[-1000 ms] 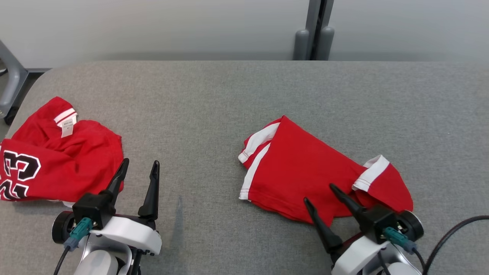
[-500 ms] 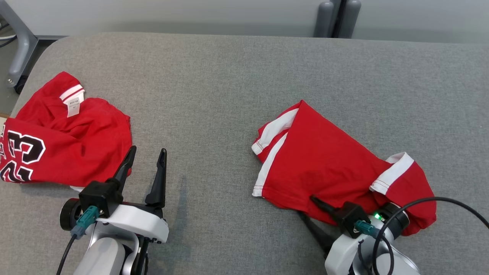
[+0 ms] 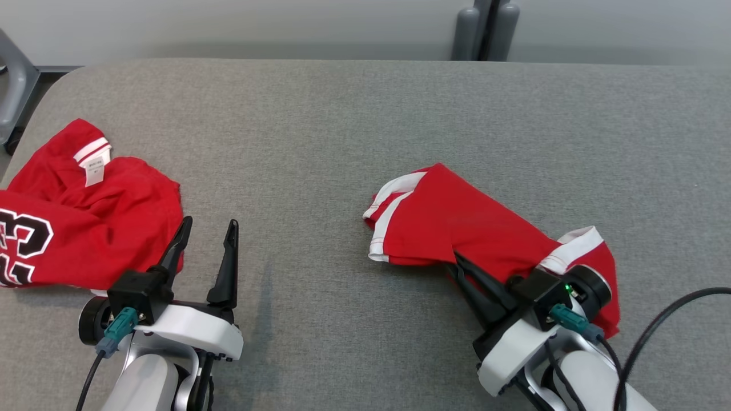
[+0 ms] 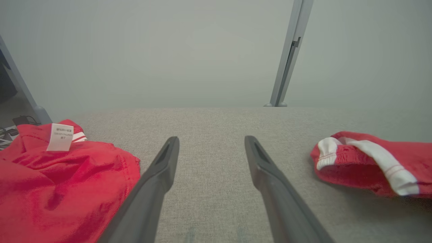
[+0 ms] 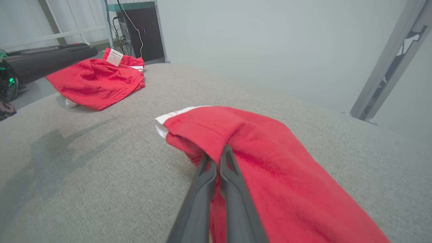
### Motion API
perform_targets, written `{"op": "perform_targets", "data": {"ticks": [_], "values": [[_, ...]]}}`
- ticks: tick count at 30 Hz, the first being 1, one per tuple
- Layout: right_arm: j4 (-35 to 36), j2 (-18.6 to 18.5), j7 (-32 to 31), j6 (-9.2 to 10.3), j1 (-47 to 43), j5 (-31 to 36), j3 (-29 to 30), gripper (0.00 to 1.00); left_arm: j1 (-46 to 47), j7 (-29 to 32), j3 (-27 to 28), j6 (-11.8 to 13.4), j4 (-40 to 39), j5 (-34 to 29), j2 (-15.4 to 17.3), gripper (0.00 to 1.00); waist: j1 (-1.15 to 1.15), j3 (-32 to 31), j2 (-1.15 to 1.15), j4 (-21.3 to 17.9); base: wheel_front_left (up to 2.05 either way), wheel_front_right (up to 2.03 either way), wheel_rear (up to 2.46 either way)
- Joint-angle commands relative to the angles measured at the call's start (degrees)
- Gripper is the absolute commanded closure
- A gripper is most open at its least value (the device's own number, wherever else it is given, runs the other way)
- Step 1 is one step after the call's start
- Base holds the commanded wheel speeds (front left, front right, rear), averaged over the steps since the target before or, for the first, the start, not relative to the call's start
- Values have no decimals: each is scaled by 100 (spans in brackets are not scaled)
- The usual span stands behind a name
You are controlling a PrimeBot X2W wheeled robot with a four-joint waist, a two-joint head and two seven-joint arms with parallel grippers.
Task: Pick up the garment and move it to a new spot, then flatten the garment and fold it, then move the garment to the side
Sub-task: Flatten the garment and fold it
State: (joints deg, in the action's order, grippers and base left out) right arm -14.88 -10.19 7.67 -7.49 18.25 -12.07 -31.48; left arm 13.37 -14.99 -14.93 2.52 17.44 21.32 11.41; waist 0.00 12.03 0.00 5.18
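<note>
The garment [image 3: 468, 222], red shorts with white trim, lies right of centre on the grey padded table [image 3: 320, 131]. My right gripper [image 3: 457, 260] is shut on its near edge, and the cloth there is bunched and raised over the fingers. In the right wrist view the two fingers meet at the gripper [image 5: 216, 153] with the garment's [image 5: 270, 152] red fabric pinched between them. My left gripper [image 3: 209, 222] stands open over bare table, well left of the garment [image 4: 371, 162], and in its own wrist view the gripper [image 4: 212, 139] has nothing between its fingers.
A second red garment [image 3: 85, 228] with a black-and-white number and a white label lies at the table's left edge, just beside the left fingers. Grey posts [image 3: 482, 28] stand behind the far edge. A black cable [image 3: 662, 337] loops by the right wrist.
The right gripper closed on the garment's near edge, and the cloth there now rises over its fingers. The left gripper has stayed open in place. The head camera has shifted.
</note>
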Motion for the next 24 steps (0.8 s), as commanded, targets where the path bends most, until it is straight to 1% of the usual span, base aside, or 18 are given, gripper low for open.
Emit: {"op": "perform_targets", "data": {"ticks": [1, 6, 9, 12, 15, 17, 24], "values": [[150, 3, 77, -1, 38, -41, 81, 100, -9, -20, 42, -9, 9, -22, 14, 0, 0, -35, 0, -68, 0, 0, 0], [794, 114, 127, -1, -63, -139, 381, 100, -81, -21, 86, -5, -6, -65, 50, 0, 0, -86, 0, -225, 0, 0, 0], [1142, 215, 119, -1, -184, -275, 680, 100, -83, -21, 101, -14, -16, -68, 80, 0, 0, -77, 0, -309, 0, 0, 0], [1316, 318, 11, -1, -372, -420, 1030, 100, -53, -20, 83, 4, -28, -81, 84, 0, 0, -47, 0, -377, 0, 0, 0], [1278, 371, -32, -1, -564, -465, 1398, 100, -10, -15, 82, -9, -27, -77, 106, 0, 0, -12, 0, -426, 0, 0, 0], [1219, 384, -38, -1, -636, -482, 1515, 100, 3, -15, 75, -11, -25, -79, 108, 0, 0, -2, 0, -439, 0, 0, 0], [474, 532, 144, -1, -884, -634, 2253, 100, 57, -15, 42, 18, -49, -90, 132, 0, 0, 67, 0, -512, 0, 0, 0]]}}
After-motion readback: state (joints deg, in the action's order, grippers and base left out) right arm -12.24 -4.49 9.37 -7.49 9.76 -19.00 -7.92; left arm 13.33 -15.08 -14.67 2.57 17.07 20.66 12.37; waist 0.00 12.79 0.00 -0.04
